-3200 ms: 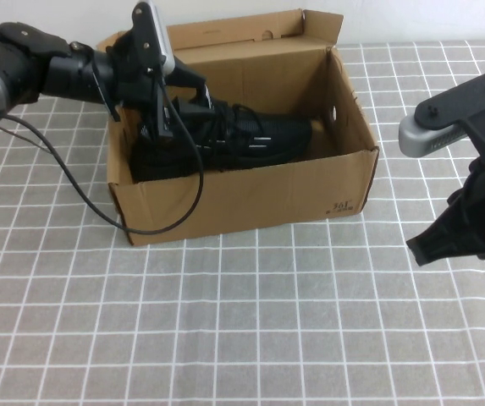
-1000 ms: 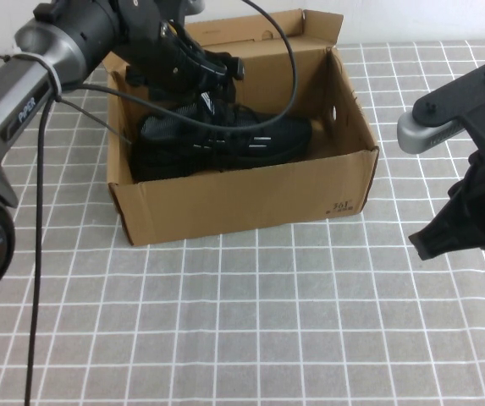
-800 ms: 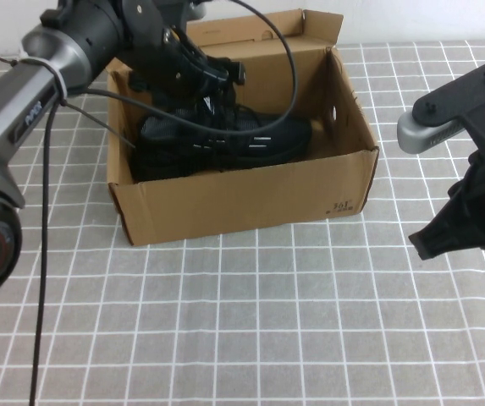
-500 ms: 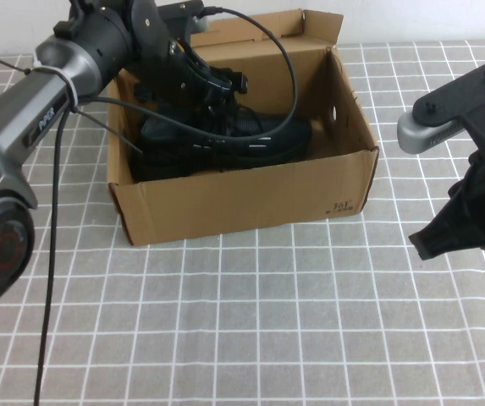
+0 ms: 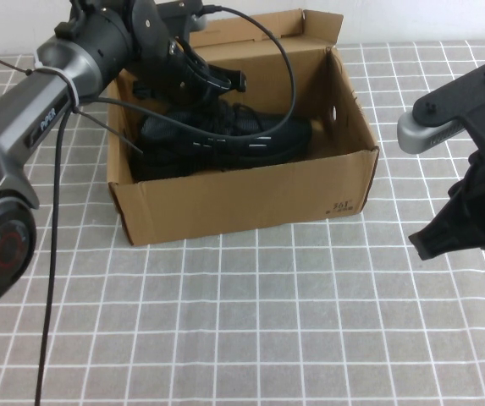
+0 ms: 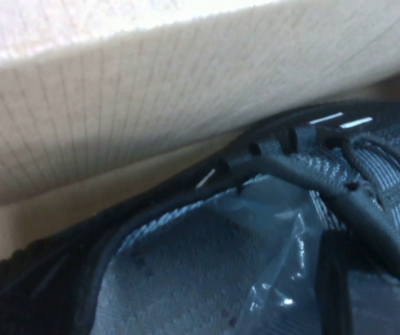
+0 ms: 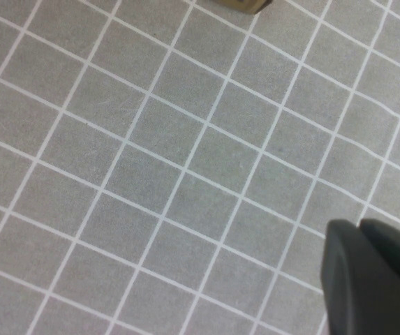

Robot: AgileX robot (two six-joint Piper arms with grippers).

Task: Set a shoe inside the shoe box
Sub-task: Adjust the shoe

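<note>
Lab-like bench, grey checked tablecloth [image 5: 250, 338]

Even soft light, blurry wrist close-up

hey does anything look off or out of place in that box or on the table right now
Nothing stands out. The black sneaker lies flat inside the open cardboard shoe box, which sits square and undamaged on the checked tablecloth. The left hand is over the sneaker, shut; the right hand hangs shut over bare cloth.
</note>
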